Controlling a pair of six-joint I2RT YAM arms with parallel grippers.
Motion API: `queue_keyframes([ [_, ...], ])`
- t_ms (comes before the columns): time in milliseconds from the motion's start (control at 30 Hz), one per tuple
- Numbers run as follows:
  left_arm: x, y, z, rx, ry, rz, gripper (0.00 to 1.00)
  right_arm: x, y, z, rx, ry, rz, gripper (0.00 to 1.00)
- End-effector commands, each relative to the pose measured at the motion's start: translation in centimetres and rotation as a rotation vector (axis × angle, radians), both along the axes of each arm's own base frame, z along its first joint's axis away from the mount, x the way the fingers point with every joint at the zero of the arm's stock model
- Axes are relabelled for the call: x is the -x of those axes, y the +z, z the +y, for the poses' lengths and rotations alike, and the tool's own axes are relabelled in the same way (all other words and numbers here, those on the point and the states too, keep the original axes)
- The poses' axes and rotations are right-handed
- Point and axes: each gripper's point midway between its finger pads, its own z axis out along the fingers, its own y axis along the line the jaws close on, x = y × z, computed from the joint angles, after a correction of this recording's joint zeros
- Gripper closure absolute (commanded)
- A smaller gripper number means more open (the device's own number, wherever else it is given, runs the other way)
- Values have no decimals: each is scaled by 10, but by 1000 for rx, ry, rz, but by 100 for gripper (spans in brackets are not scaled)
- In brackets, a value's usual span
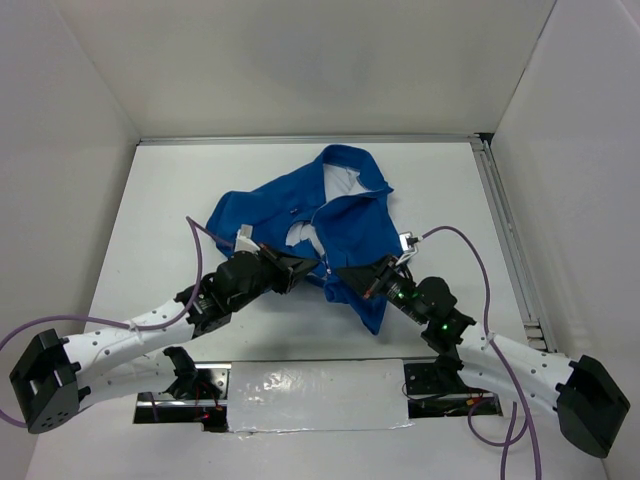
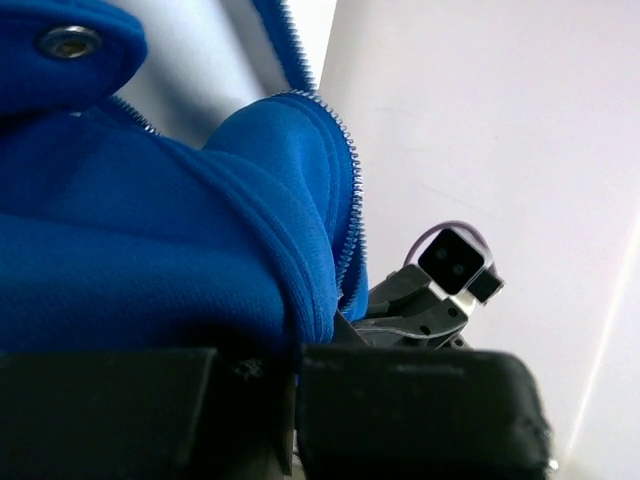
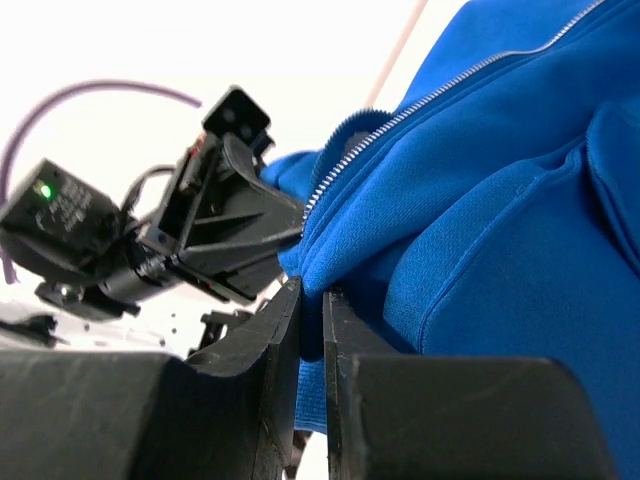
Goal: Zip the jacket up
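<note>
Closely set, the left hand [image 2: 296, 370] has its two black fingers almost together, with a fold of the royal-blue soft fabric jacket [image 1: 345, 215] pinched in the narrow gap between them. The right hand [image 3: 312, 305] does the same from the other side, its fingers nearly closed on a thick blue edge. Each wrist view shows the other hand just beside its own, so the two grips sit near each other at the bottom of the jacket's front opening. I judge this is meant to bring the two lower ends of the pale zipper teeth [image 2: 352, 190] together so the zip can be started; the slider itself is not visible to me.

Outward from the hands, the jacket lies crumpled around the middle of the white counter [image 1: 160, 200], its collar towards the far edge and its hem towards the near edge. The front is open, showing white lining [image 1: 340, 182]. A round metal snap [image 2: 68, 41] sits on a blue flap. A purple cable [image 1: 470, 250] loops from the right wrist towards the right edge.

No brand or readable writing shows; one small dark mark on the blue fabric is too small to make out.
</note>
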Motion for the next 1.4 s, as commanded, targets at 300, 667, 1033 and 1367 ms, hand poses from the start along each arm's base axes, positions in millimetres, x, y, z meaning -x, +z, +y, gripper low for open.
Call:
queue_keyframes([
  [300,10,36,-10,50,-125,-189,100,10,44,-13,-120,1,-130,100],
  [667,10,39,-11,25,-151,-240,100,2,19,-9,-8,-7,-66,100],
  [1033,63,-81,25,-440,-431,-144,100,7,-119,5,646,57,244,100],
  [1367,97,-155,62,-563,-479,28,100,42,-144,40,913,249,252,49],
])
